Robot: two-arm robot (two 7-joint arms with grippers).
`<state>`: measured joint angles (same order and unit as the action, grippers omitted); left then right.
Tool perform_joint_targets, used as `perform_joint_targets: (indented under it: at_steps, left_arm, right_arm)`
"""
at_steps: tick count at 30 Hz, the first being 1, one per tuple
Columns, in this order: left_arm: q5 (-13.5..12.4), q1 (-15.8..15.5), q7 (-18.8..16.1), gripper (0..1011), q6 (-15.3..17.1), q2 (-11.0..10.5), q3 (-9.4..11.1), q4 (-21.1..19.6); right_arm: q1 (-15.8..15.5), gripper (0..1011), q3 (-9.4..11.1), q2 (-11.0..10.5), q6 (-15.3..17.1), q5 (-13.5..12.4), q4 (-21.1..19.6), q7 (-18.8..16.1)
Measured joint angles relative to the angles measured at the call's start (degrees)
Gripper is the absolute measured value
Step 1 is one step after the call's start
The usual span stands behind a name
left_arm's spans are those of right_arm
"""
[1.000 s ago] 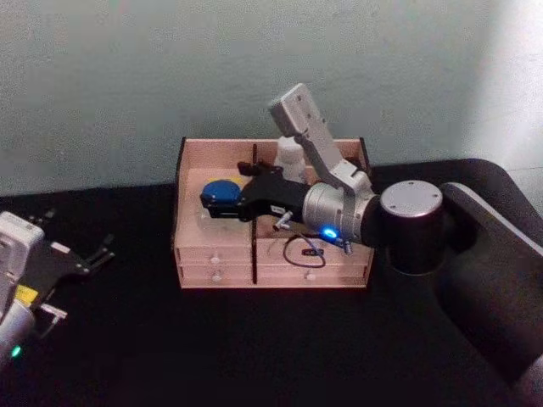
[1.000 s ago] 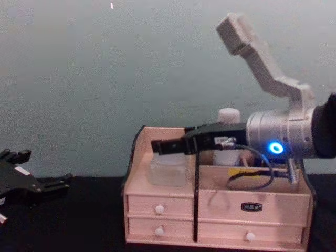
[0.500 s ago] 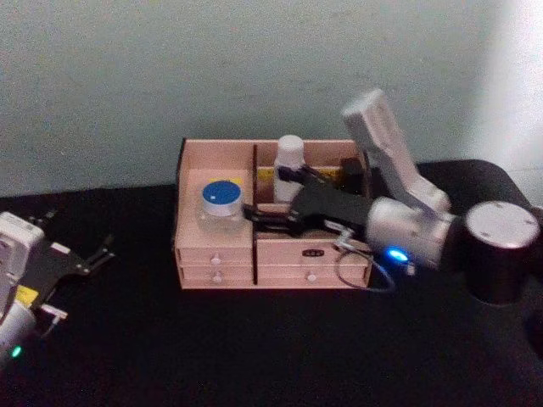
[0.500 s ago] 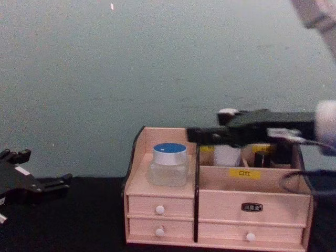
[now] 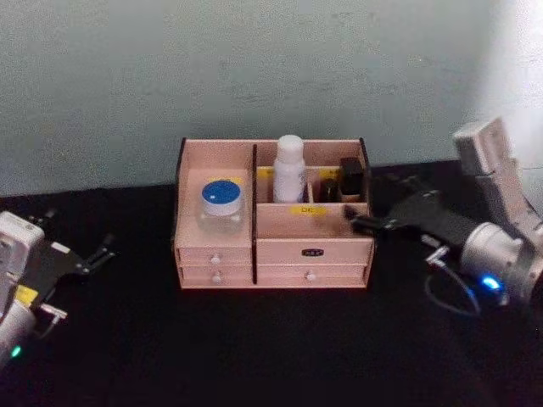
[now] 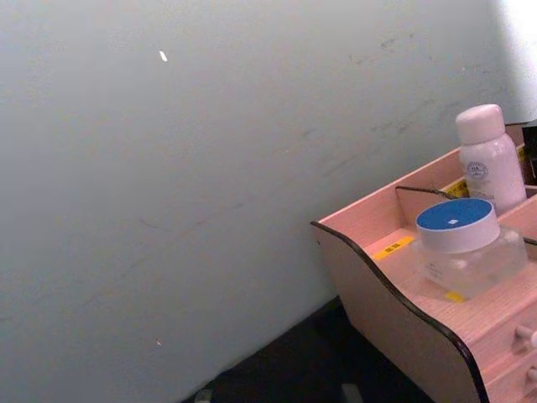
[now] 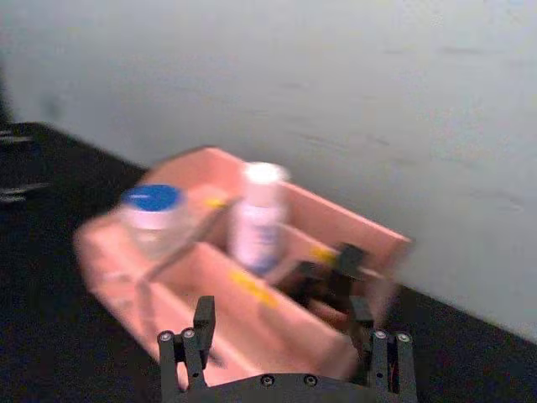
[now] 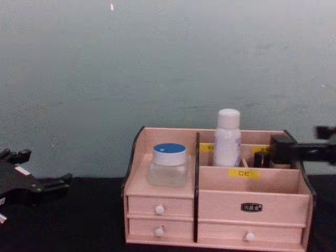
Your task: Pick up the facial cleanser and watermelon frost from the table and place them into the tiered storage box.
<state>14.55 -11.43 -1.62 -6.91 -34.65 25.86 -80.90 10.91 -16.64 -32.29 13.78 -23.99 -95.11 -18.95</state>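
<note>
Standing upright in the rear compartment right of the dark divider, the facial cleanser [image 5: 289,168] rises above the tiered storage box [image 5: 271,252]. The watermelon frost [image 5: 221,206] sits on the left-hand shelf above the small drawers, well apart from the bottle across the divider. Small black containers [image 5: 350,177] occupy the rear right compartment. The box rests on the black table [image 5: 254,348]. Just right of the box, the right gripper [image 5: 360,222] hovers with its jaws open and empty, clear of the wood. The left gripper [image 5: 103,251] is at the table's far left, jaws spread apart, holding nothing.
</note>
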Motion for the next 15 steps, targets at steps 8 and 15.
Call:
perform_joint_targets:
  at_steps: [8,15]
  left_arm:
    - [0.0,0.0,0.0,1001,0.0,0.0,0.0,0.0]
    - [0.0,0.0,0.0,1001,0.0,0.0,0.0,0.0]
  right_arm:
    - [-0.6,1003,4.5,2.9,1.3,4.9,2.6,12.3]
    - [0.4,1002,4.3,7.0,1.3,12.4,7.3,22.7]
